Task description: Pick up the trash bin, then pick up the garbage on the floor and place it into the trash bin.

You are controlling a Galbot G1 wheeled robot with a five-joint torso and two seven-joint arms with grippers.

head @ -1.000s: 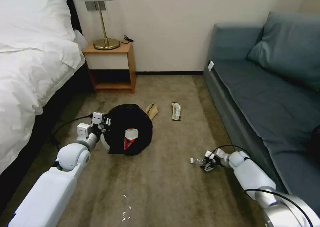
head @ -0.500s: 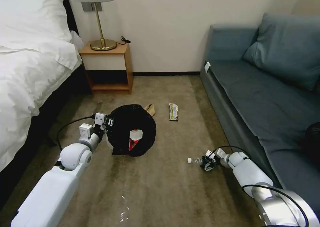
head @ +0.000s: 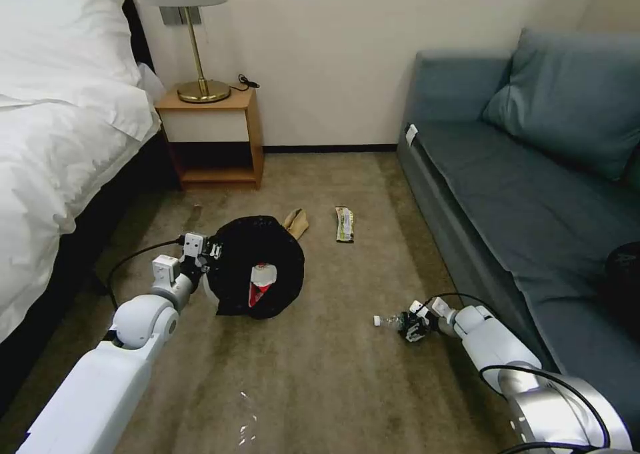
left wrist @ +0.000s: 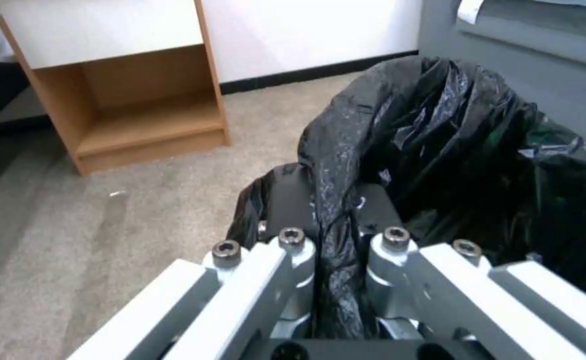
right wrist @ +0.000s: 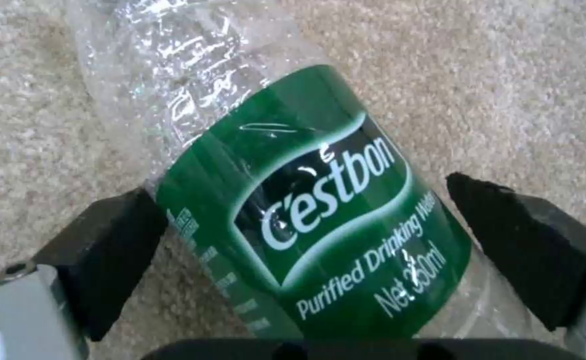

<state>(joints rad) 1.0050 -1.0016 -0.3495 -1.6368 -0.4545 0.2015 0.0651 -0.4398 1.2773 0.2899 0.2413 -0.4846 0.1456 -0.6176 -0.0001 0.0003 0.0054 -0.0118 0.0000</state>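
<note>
On tan carpet [head: 333, 374] between white bed [head: 53, 141] and grey-blue sofa [head: 533, 194], the left gripper [head: 212, 254] fingers clamp the trash bin [head: 257, 267] rim at centre-left; right gripper [head: 408, 327] fingers straddle the water bottle [right wrist: 293, 200], lower right, unclosed.

The trash bin [head: 257, 267] is held above the carpet [head: 320, 387], in front of the nightstand [head: 212, 134]. The left gripper [head: 212, 254] is lying at the bin's left rim. A wrapper [head: 260, 282] is resting inside the bin. Behind the bin a paper bag [head: 297, 222] is lying; right of that, a snack wrapper [head: 344, 223]. Well right of the bin, the bottle [head: 390, 321] is lying between the right gripper [head: 410, 327] fingers.
</note>
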